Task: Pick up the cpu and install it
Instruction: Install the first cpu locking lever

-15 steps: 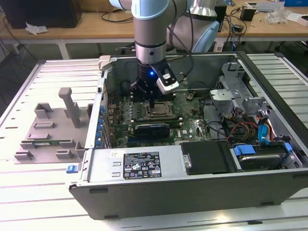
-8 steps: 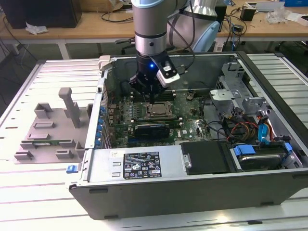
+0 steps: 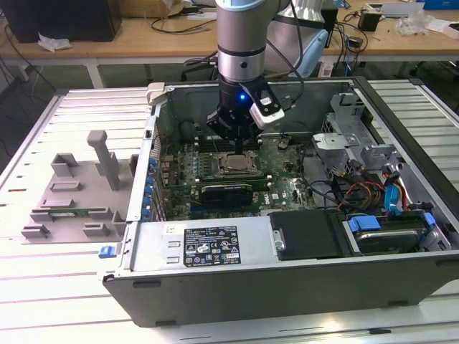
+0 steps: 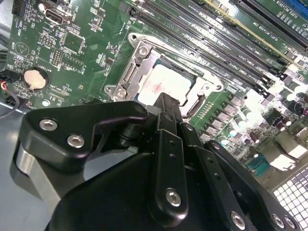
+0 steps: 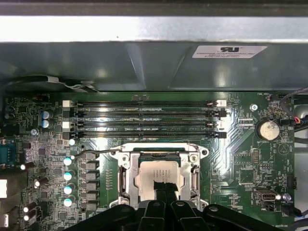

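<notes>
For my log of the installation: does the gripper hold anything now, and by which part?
It holds nothing. The gripper hangs over the cpu, which lies in the socket frame; a grip is not visible.

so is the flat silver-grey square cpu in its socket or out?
In. The cpu lies flat inside the metal socket frame on the green motherboard, in both wrist views.

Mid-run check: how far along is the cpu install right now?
Done: in the first wrist view the cpu lies flat inside the socket frame on the motherboard. In hand: nothing; the gripper is shut, its tips right over the cpu's top, contact unclear. Left: the gripper is not clear of the socket frame, and I cannot tell whether that frame is latched.
</notes>
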`<state>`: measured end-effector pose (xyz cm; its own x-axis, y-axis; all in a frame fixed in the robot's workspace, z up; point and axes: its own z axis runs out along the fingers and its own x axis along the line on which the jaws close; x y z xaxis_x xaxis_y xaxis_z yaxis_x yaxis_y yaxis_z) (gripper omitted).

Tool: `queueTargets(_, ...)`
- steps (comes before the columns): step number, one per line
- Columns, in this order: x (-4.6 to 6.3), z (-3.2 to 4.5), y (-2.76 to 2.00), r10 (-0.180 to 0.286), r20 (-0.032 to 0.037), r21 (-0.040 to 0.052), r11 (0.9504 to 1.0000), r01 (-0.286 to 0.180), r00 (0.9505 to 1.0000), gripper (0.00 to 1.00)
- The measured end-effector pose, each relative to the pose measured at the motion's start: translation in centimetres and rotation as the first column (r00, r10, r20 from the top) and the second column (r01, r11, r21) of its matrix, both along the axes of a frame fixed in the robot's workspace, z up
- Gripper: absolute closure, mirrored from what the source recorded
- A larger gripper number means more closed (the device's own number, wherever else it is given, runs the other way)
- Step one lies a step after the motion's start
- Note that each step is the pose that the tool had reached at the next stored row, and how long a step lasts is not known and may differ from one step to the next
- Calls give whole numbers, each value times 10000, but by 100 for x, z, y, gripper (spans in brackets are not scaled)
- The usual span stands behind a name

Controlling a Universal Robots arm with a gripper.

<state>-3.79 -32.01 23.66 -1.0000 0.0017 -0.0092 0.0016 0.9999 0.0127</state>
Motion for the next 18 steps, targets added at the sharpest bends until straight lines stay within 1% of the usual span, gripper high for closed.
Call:
queueTargets(8, 0, 1, 0, 0, 0, 0, 10000, 0, 10000, 89)
queueTargets(11, -23, 2, 0, 1, -1, -2, 10000, -1, 10000, 89)
queueTargets(12, -160, 2, 0, 1, 3, -1, 10000, -1, 10000, 89)
queueTargets(13, -260, 1, 0, 0, 6, 0, 10000, 0, 10000, 89)
queueTargets(15, -337, 1, 0, 0, 6, 1, 10000, 0, 10000, 89)
queueTargets(18, -413, 1, 0, 0, 6, 0, 10000, 0, 10000, 89)
